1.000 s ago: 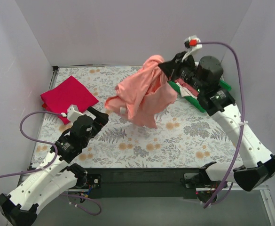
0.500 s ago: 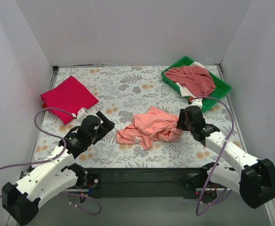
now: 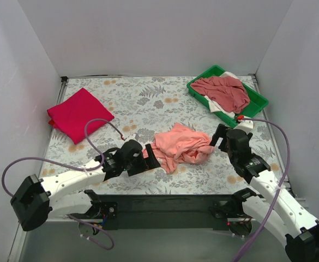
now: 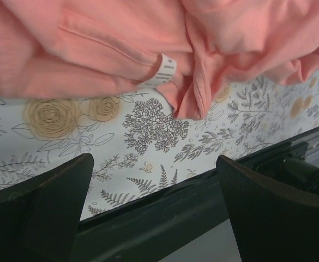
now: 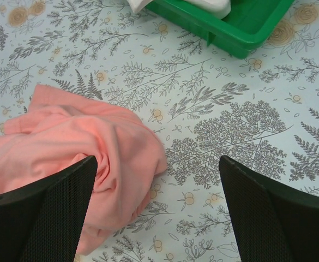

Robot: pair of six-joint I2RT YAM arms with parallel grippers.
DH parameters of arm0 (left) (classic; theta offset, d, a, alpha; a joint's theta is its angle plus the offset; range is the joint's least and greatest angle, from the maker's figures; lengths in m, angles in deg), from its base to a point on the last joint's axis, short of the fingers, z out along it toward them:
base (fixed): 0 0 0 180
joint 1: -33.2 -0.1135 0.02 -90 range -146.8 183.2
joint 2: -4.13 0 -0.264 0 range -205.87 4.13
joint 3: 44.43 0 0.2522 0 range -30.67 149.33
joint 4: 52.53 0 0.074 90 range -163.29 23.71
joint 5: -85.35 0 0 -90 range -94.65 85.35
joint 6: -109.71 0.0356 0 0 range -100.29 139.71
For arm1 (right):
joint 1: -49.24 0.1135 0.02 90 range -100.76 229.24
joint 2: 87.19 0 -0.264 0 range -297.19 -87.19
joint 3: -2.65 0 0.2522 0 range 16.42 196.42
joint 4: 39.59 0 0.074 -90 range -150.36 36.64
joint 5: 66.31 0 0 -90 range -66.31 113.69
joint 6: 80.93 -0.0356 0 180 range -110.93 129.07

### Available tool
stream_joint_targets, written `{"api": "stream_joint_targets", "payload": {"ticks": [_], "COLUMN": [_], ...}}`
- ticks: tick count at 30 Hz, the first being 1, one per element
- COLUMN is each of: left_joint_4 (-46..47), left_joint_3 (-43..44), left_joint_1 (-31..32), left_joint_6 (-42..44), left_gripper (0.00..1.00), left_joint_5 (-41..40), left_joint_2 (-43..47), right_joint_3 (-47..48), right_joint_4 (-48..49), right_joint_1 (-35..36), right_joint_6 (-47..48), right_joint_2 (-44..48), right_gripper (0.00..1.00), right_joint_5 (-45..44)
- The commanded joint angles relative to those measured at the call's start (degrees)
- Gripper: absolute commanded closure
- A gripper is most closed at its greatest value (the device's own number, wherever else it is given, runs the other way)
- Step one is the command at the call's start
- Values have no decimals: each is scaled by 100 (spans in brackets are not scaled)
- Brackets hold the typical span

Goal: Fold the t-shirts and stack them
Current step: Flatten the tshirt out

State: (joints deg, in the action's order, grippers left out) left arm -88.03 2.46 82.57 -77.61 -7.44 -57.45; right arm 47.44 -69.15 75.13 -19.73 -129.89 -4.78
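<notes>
We log the salmon-pink t-shirt (image 3: 178, 146) crumpled on the floral table (image 3: 148, 103), lying between the two grippers. The left gripper (image 3: 150, 155) is spread wide and empty at the shirt's near-left edge. The right gripper (image 3: 218, 137) is also wide and empty, just beside the shirt's right edge.

Floral-print table (image 3: 148, 103); crumpled salmon-pink t-shirt (image 3: 178, 144) mid-front; folded crimson-red t-shirt (image 3: 78, 112) far left; green tray (image 3: 256, 109) far right

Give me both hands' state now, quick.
Left hand: open, empty, at the near edge of the salmon-pink shirt.
Right hand: open, empty, beside that shirt.
</notes>
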Motion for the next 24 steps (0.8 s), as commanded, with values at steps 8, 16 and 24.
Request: {"api": "stream_joint_targets", "payload": {"ticks": [8,16,24], "left_joint_4": [319,249,214], "left_joint_3": [1274,1636,2163], "left_joint_1": [943,1022,1251], "left_joint_6": [239,187,161], "left_gripper": [17,34,49], "left_joint_5": [-407,-530,-670], "left_joint_2": [-1909,-2780,-3597], "right_joint_3": [-158,-246,-395], "right_joint_4": [-179,-240,-240], "right_joint_1": [-58,-93,-102], "right_joint_6": [32,173,225], "right_joint_2": [253,473,534], "right_gripper": [2,2,2], "right_joint_5": [-335,-343,-326]}}
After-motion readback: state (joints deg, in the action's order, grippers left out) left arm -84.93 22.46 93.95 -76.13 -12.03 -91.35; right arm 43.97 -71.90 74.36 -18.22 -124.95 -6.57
